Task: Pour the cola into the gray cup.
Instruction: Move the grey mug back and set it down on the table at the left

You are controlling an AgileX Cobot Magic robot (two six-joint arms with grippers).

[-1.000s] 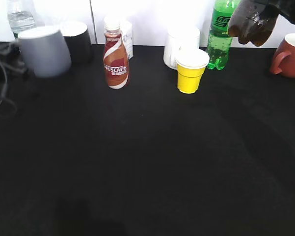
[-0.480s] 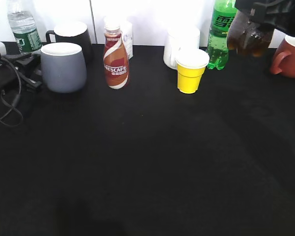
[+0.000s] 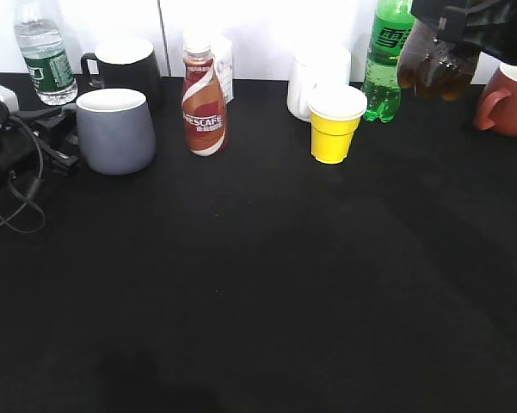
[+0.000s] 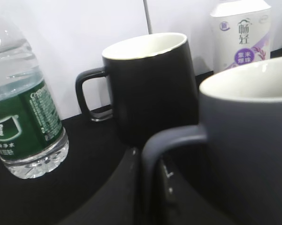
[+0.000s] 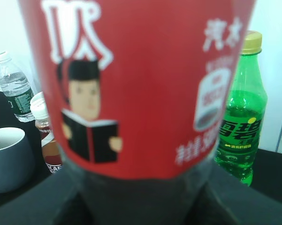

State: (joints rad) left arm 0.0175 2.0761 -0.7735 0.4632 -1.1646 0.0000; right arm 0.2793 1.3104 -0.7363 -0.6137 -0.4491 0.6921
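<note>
The gray cup point(image 3: 116, 131) stands on the black table at the left, its handle toward my left gripper point(image 3: 53, 138). In the left wrist view the dark jaws point(image 4: 150, 187) sit on either side of the cup's handle point(image 4: 148, 154), shut on it. My right gripper point(image 3: 480, 19) is shut on the cola point(image 3: 434, 64) and holds it tilted in the air at the far right, above the table. In the right wrist view the cola's red label point(image 5: 136, 84) fills the frame, and the gray cup point(image 5: 7, 159) shows at the lower left.
A black mug point(image 3: 125, 69) and a water bottle point(image 3: 43, 52) stand behind the gray cup. The Nescafe bottle point(image 3: 203, 103), a yellow cup point(image 3: 335, 125), a white mug point(image 3: 314, 73), the green soda bottle point(image 3: 385, 60) and a reddish-brown mug point(image 3: 509, 99) line the back.
The gray cup came from a raised, blurred position at the far left down and rightward onto the table. The cola stayed nearly still at the upper right.
</note>
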